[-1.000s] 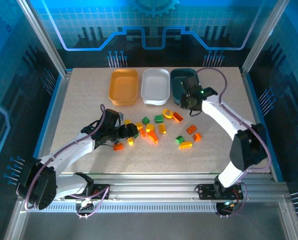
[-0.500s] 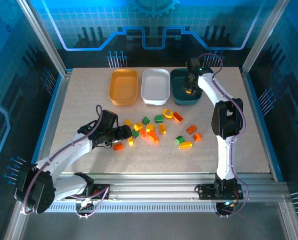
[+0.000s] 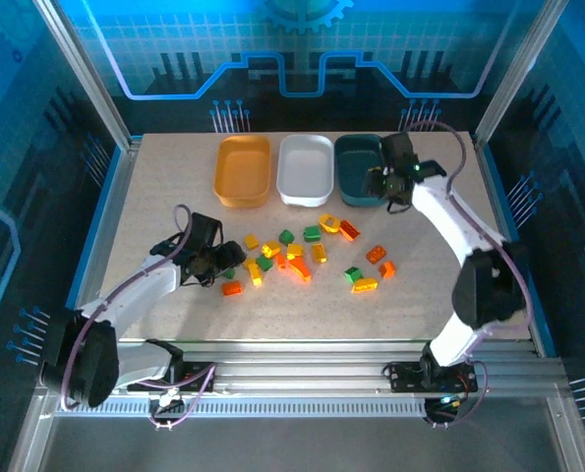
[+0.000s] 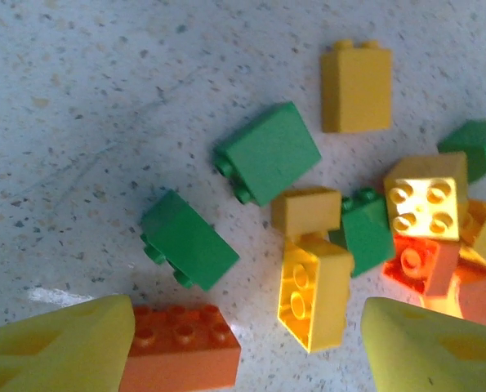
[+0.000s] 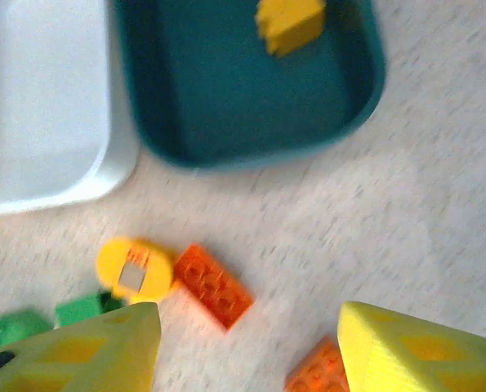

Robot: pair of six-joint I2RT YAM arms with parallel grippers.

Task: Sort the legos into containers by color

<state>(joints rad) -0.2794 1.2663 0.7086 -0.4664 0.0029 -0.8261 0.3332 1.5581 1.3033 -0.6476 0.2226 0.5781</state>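
Checking in from the remote desk: the tabletop (image 3: 164, 197) is pale, speckled stone-look stuff. The legos (image 3: 302, 258) are glossy little studded blocks scattered across the middle of the overhead frame, with green, yellow and red-orange all mixed. Above them sits a row of three smooth, shallow trays with rounded corners: orange-yellow tray (image 3: 243, 169) on the left, white tray (image 3: 305, 167) in the middle, dark teal tray (image 3: 356, 175) on the right. A lone yellow brick (image 5: 290, 23) lies inside the teal one, at the top of the right wrist frame. The right gripper (image 3: 382, 187) hovers by that tray's lower right edge, its chunky yellow wedge fingers (image 5: 87, 347) spread well apart with nothing between them. Below the tray a flat orange plate (image 5: 214, 286) touches a round yellow piece (image 5: 135, 268). The left gripper (image 3: 231, 265) is at the left end of the pile, jaws gaping too and gripping nothing. A long orange brick (image 4: 181, 355) sits right against the finger at the lower left of its frame, and a tipped yellow brick (image 4: 314, 290) lies in the gap.
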